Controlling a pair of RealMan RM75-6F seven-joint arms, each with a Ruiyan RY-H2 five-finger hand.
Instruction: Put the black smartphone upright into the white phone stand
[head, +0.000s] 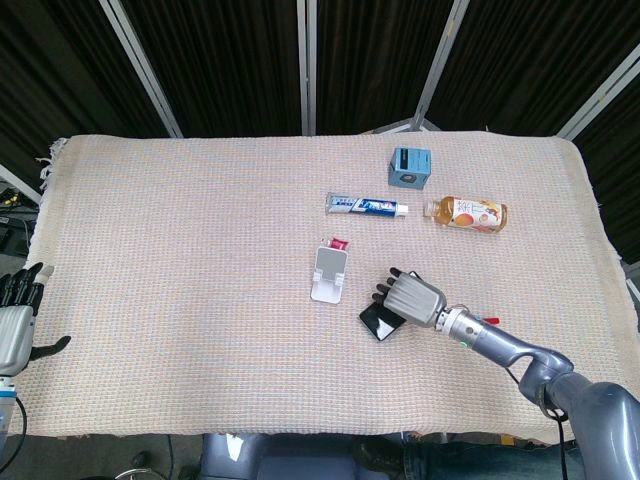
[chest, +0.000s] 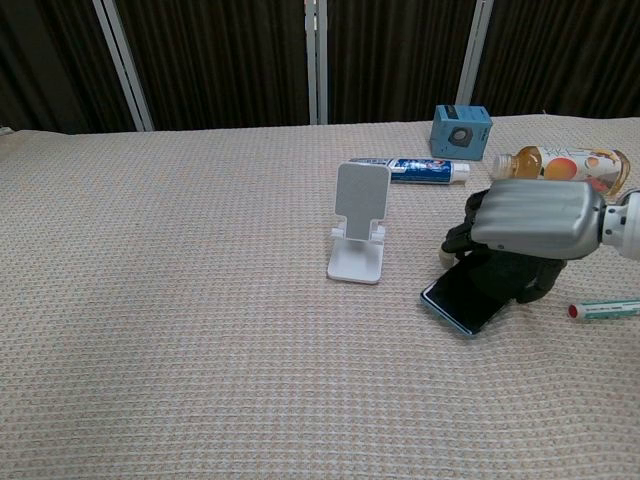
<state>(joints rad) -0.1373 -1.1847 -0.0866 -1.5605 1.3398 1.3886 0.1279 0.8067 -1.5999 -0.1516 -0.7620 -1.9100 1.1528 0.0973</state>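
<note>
The woven beige tablecloth (chest: 180, 330) covers the whole table. The right hand (chest: 535, 225), grey metal, lies over the far half of the black smartphone (chest: 462, 300), hiding that part; its fingers curl down around the phone's edges, but a true grip I cannot tell. The phone's near corner rests on the cloth, just right of the white phone stand (chest: 358, 225), apart from it. The left hand (head: 14, 320) is cut off at the edge, fingers apart, holding nothing.

The cloth-covered table (head: 180, 250) bears stand (head: 327, 273), smartphone (head: 378, 322), toothpaste (head: 366, 205), bottle (head: 470, 213), box (head: 409, 166).
</note>
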